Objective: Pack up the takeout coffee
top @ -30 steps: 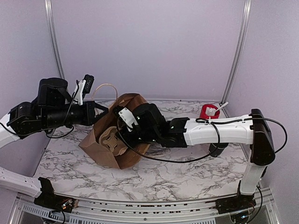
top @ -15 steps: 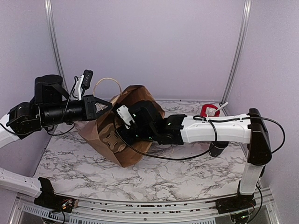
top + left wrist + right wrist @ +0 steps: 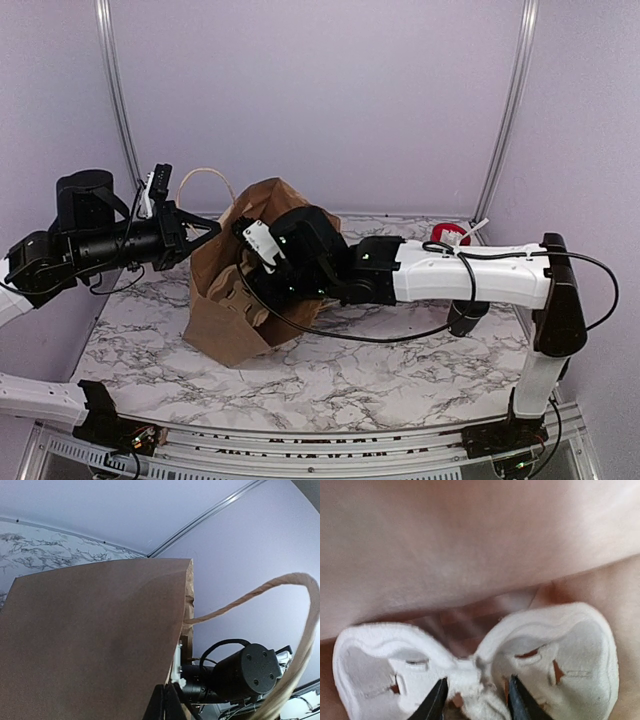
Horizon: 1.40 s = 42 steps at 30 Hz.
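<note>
1. The bag [image 3: 225, 310] stood on the left half of the worktop [image 3: 380, 380], nearer the far edge, with its mouth open.
2. The left jaws were closed on the bag's rim, just beside the handle [image 3: 280, 587], and they held the mouth up.
3. The right jaws were inside the bag. They gripped the middle ridge of the tray [image 3: 560, 645]. Both pockets that the wrist view showed were empty.
4. No coffee was visible in the bag. A dark cup [image 3: 466, 318] stood under the right forearm, near the right edge, but I could not tell if it was the coffee. The red cup [image 3: 448, 238] was at the far right corner.
5. In my judgement the task was at an early part. The tray seemed almost seated in the bag. What was left: release the tray, fetch the coffee, set it in a pocket, and let the bag go.
</note>
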{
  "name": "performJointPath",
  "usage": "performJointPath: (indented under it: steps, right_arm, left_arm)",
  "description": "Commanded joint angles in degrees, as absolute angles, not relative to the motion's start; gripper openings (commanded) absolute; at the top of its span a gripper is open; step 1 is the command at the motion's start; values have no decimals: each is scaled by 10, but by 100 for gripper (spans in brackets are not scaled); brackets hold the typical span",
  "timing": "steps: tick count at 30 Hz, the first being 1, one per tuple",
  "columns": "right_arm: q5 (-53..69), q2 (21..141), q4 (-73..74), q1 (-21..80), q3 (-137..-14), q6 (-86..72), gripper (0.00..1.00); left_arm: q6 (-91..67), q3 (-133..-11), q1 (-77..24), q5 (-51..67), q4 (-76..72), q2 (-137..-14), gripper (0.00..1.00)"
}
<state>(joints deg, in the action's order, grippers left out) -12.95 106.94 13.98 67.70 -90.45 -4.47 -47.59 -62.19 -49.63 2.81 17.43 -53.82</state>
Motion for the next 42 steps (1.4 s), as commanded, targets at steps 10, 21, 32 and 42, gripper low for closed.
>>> performJointPath:
  steps: [10, 21, 32, 42]
  right_arm:
    - [-95, 1159, 280, 706, -1096, -47, 39]
    - [-97, 1194, 300, 706, -1156, -47, 41]
    - [-102, 1202, 317, 705, -1175, -47, 58]
    - [-101, 1184, 328, 706, -1179, -46, 71]
  left_arm:
    - [-629, -493, -352, 191, 59, -458, 0]
    - [-606, -505, -329, 212, 72, -457, 0]
    - [-602, -499, -318, 217, 71, -449, 0]
    - [-584, -509, -314, 206, 88, -450, 0]
